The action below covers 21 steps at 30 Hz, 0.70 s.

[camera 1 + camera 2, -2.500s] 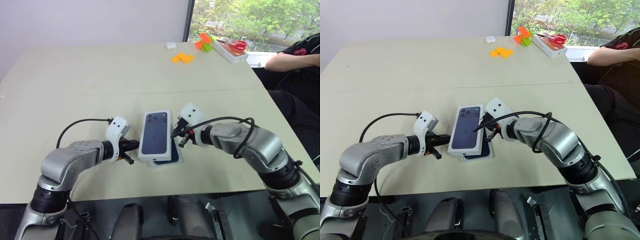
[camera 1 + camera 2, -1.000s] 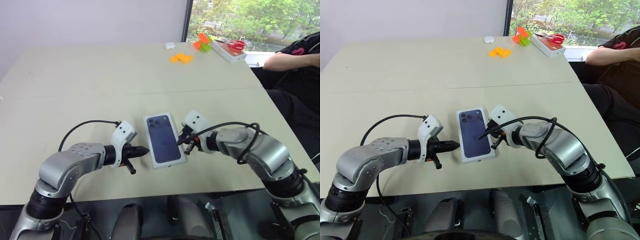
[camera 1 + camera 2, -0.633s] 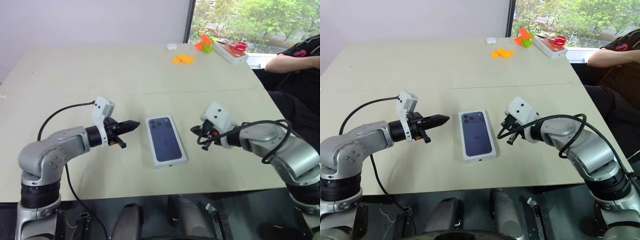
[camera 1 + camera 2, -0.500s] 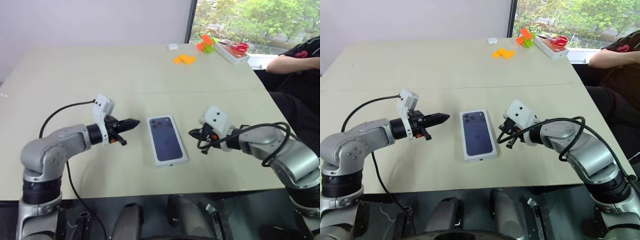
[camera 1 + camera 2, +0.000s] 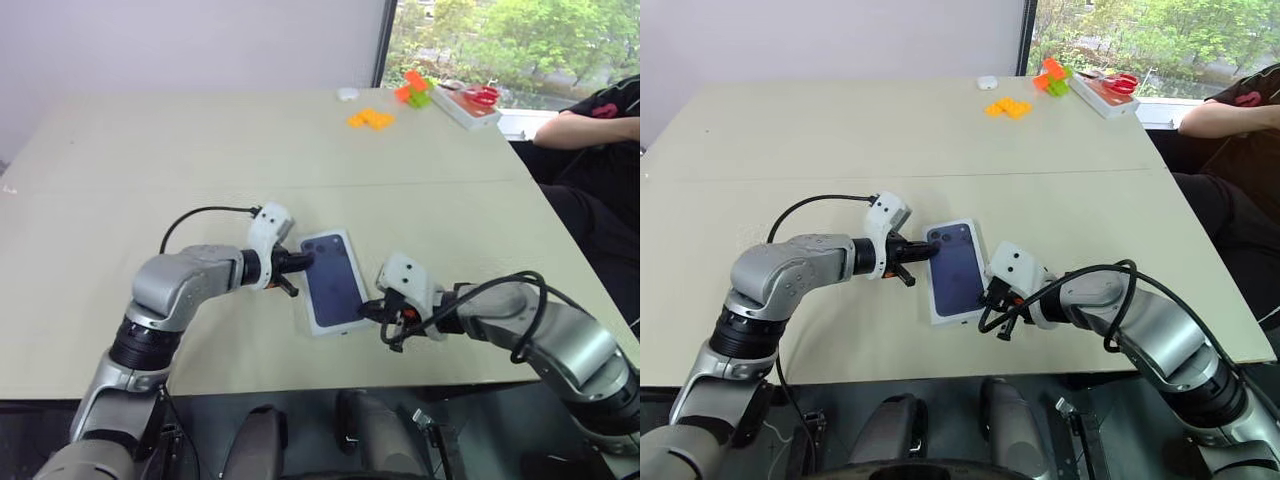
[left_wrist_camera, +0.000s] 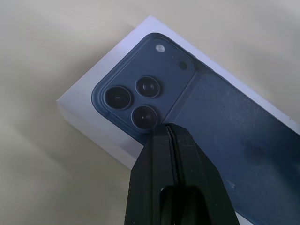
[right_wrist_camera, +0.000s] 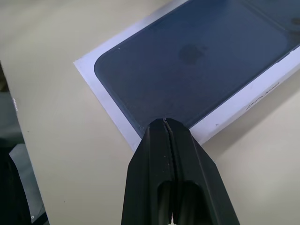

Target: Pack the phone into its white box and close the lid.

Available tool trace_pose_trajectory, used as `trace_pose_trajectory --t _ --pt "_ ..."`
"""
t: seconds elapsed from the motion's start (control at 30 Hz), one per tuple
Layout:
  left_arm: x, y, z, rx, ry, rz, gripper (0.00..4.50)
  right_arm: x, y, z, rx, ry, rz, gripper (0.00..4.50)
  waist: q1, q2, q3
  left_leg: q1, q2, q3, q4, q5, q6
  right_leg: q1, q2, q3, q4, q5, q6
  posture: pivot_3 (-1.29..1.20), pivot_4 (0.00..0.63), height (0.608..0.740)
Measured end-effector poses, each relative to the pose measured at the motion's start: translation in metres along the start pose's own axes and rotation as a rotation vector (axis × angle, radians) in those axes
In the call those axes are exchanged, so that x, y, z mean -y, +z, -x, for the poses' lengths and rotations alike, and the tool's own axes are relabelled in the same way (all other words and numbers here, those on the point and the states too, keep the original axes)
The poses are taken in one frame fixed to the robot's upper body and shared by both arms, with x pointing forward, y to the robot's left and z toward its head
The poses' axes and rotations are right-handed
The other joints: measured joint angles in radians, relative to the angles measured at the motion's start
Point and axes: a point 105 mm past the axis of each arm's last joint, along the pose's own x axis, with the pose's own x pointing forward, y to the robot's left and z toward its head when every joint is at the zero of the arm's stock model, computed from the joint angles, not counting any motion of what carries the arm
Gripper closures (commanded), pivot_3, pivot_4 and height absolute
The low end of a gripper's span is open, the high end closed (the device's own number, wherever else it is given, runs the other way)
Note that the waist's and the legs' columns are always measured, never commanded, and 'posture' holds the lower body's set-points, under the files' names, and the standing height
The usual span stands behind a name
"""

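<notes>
My right gripper sits nearest me, jaws pressed together, tip at the near right corner of the lid. My left gripper has its jaws pressed together too, tip over the far left corner beside the printed camera cluster.

The lid is on, lying flat on the worktop: a white cardboard shell with crisp edges, its top face printed with a dark navy phone back with rounded corners. A raised-looking square with three round lenses shows at the far corner, a faint apple logo mid-face. Small grey lettering runs along one side wall, too fine to read. The white box and the phone are hidden beneath.

The worktop is matte pale beige, with a seam across it. Far off lie orange bricks, a small white case and a shallow tray holding red scissors. A person's forearm rests at the far right.
</notes>
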Motion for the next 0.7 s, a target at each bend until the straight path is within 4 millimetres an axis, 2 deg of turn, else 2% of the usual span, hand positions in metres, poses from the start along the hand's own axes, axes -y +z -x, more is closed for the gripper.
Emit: trace_pose_trajectory --t 0.13,0.2,0.3,0.33,0.47,0.53,0.63,0.7 --pt "0.001 -0.002 -0.003 -0.014 0.005 -0.027 4.5 0.0 -0.002 -0.001 -0.01 -0.006 0.003 4.47 0.0 -0.001 -0.001 0.005 0.0 0.0 0.0 -0.001 0.001 0.005 0.0 0.0 -0.001 -0.003 0.001 0.0 0.15 0.739" --pt "0.0 -0.004 -0.002 -0.005 0.012 -0.027 4.5 0.0 -0.002 -0.002 -0.011 -0.01 0.004 4.47 0.0 0.0 -0.001 0.014 0.0 0.0 -0.001 -0.004 0.007 0.015 0.0 0.0 -0.003 -0.005 0.001 0.0 0.15 0.739" --pt "-0.006 -0.005 0.003 0.075 0.025 0.018 4.5 0.009 0.008 -0.001 0.068 -0.057 -0.009 4.47 -0.006 0.0 -0.001 0.014 0.002 0.001 -0.001 -0.005 0.008 0.014 0.001 0.001 -0.003 -0.006 0.002 0.0 0.15 0.739" --pt "-0.014 -0.005 0.011 0.136 0.057 0.038 4.5 0.02 0.018 0.003 0.141 -0.11 -0.023 4.47 -0.008 0.0 0.0 0.013 0.002 0.002 -0.001 -0.005 0.008 0.013 0.001 0.001 -0.003 -0.005 0.002 0.0 0.15 0.739" --pt "-0.052 0.0 0.049 0.244 0.245 0.029 4.5 0.057 0.031 0.025 0.267 -0.306 -0.042 4.47 -0.001 0.0 0.0 0.013 0.002 0.001 -0.001 -0.005 0.008 0.012 0.001 0.001 -0.003 -0.005 0.002 0.0 0.15 0.739" --pt "-0.072 -0.001 0.072 0.272 0.366 0.001 4.5 0.075 0.029 0.033 0.292 -0.397 -0.054 4.47 0.0 0.0 0.0 0.013 0.002 0.002 -0.001 -0.005 0.008 0.013 0.001 0.001 -0.003 -0.005 0.002 0.0 0.15 0.739" --pt "-0.089 -0.012 0.092 0.281 0.478 -0.012 4.5 0.093 0.021 0.036 0.295 -0.47 -0.085 4.47 0.001 0.0 0.001 0.013 0.002 0.002 -0.001 -0.005 0.008 0.013 -0.001 0.001 -0.004 -0.005 0.002 0.0 0.15 0.739" --pt "-0.102 -0.028 0.116 0.291 0.564 0.002 4.5 0.108 0.01 0.039 0.293 -0.523 -0.122 4.47 -0.003 0.0 0.001 0.013 0.002 0.003 -0.001 -0.005 0.009 0.013 -0.002 0.003 -0.004 -0.005 0.002 0.0 0.15 0.739"
